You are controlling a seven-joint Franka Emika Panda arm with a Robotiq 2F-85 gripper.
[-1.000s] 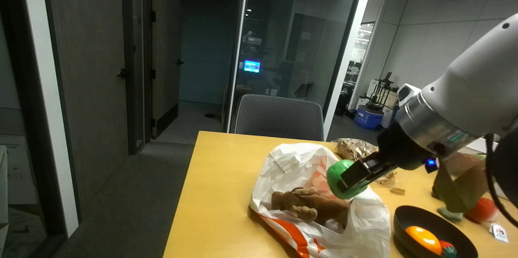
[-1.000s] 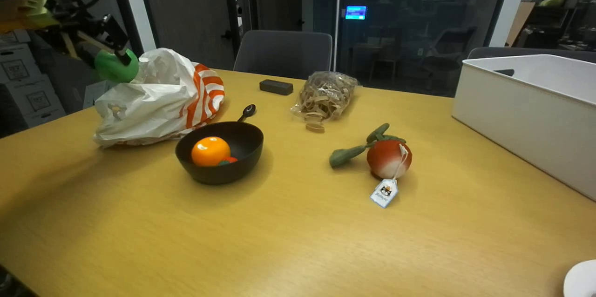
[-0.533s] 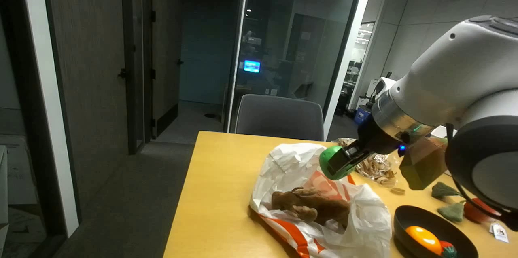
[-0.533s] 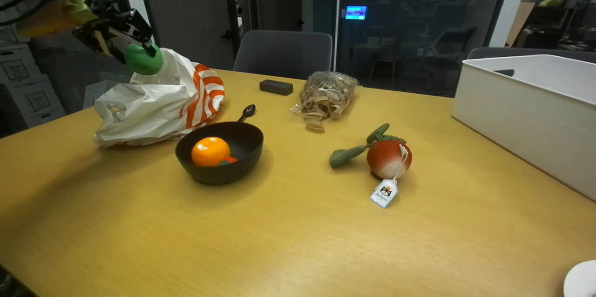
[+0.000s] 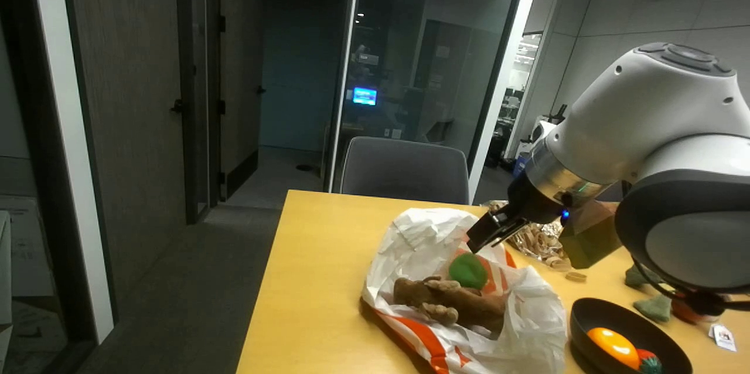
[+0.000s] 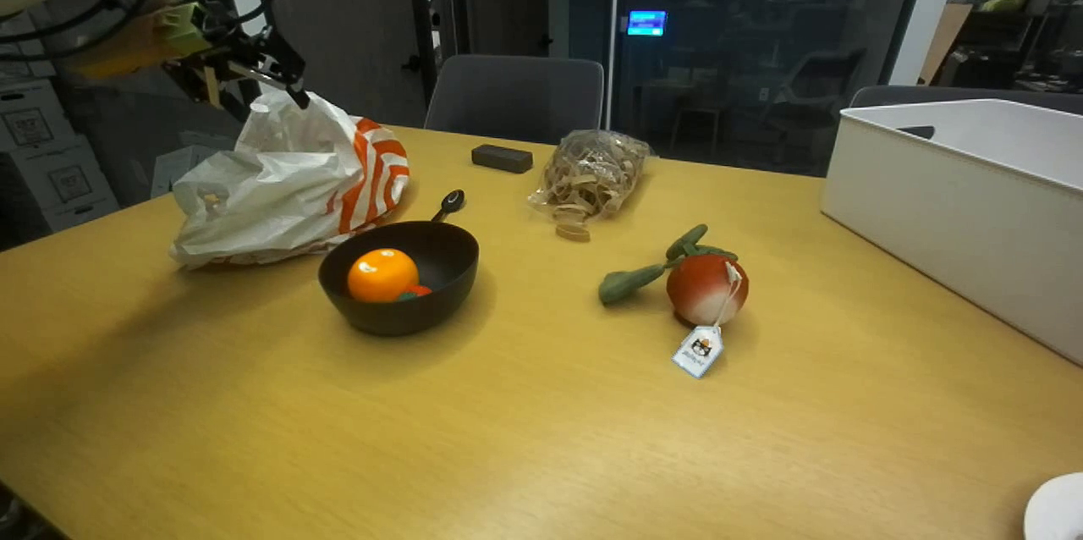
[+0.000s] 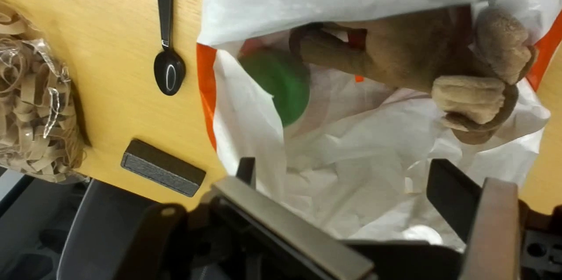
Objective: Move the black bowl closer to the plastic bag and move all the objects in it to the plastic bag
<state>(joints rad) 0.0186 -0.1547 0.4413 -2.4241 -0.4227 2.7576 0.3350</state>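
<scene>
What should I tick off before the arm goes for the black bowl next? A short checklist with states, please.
1. Hand open and holding nothing: ok.
2. Green piece inside the plastic bag: ok.
3. Green piece at rest: cannot tell.
4. Hand free of the bag: cannot tell; contact is unclear.
5. Black bowl beside the bag: ok.
6. Bowl emptied: not ok; orange piece and red piece lie in it.

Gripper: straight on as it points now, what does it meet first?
Probably the white plastic bag: in the wrist view its crumpled inner side lies ahead of the open gripper. Depth is unclear, so how near it is can't be told.
</scene>
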